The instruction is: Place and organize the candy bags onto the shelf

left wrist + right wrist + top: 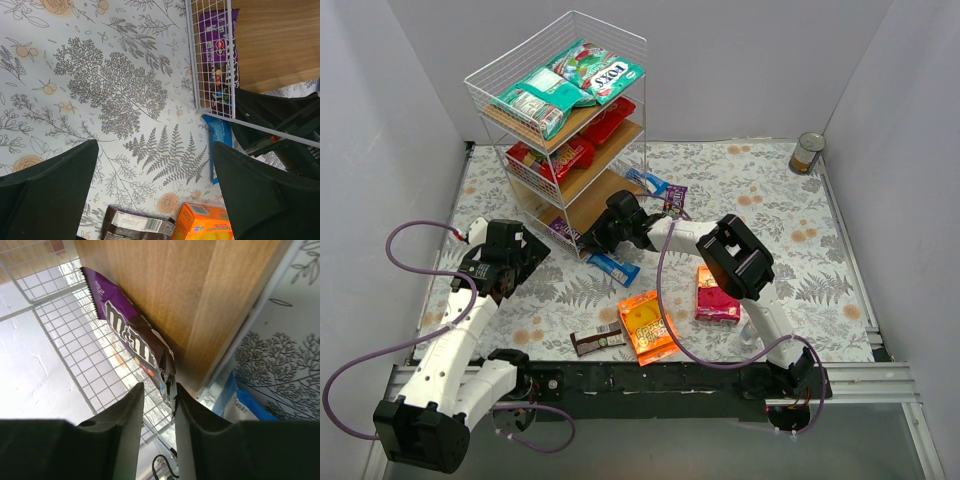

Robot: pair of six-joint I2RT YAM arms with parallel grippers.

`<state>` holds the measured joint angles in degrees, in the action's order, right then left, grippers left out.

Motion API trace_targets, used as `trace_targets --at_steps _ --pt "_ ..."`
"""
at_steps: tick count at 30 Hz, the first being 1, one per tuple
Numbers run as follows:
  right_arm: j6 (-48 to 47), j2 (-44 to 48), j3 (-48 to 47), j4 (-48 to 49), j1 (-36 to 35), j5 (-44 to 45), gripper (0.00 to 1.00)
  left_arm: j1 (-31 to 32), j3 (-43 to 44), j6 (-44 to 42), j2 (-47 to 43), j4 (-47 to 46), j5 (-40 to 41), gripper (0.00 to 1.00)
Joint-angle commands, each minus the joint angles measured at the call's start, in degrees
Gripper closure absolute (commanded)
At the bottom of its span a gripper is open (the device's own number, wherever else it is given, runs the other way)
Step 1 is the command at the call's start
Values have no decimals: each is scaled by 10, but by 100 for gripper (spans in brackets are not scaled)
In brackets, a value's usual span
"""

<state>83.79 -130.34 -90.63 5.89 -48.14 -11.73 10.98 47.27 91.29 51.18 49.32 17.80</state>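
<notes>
At the shelf (165,285) my right jaws open at a purple packet (125,325), likely light and slippery, by its edge; left jaws apart.

We see a three-tier white wire shelf with wooden boards (595,200). Teal-green glossy bags (565,85) lie on top and red bags (570,150) in the middle. A purple glossy packet (132,340) sits at the bottom board's edge. An orange box (648,325), a pink box (716,296), a brown pack (598,341) and a blue pack (615,266) lie flat in front.

The shelf (592,205) stands upper left of centre, with bags (605,70) on every tier. We see 2 packs (675,198) just right of its base, 4 loose packs (647,325) before it at lower centre, and a tin can (807,153) at far upper right.
</notes>
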Motion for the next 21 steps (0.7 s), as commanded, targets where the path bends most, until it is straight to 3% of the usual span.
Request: trace_targets --at_steps 1,8,16,21 --pt "-9 40 11 -21 -2 7 61 -2 -4 -2 -7 0 6 2" --pt "-19 90 59 -24 5 16 46 -3 -11 -8 -11 -18 -18 2" --pt "-64 158 98 -2 19 -7 42 -2 -31 -36 -4 -60 -93 2" --pt "-93 224 171 -58 52 1 42 -2 -59 -63 15 -105 -142 2"
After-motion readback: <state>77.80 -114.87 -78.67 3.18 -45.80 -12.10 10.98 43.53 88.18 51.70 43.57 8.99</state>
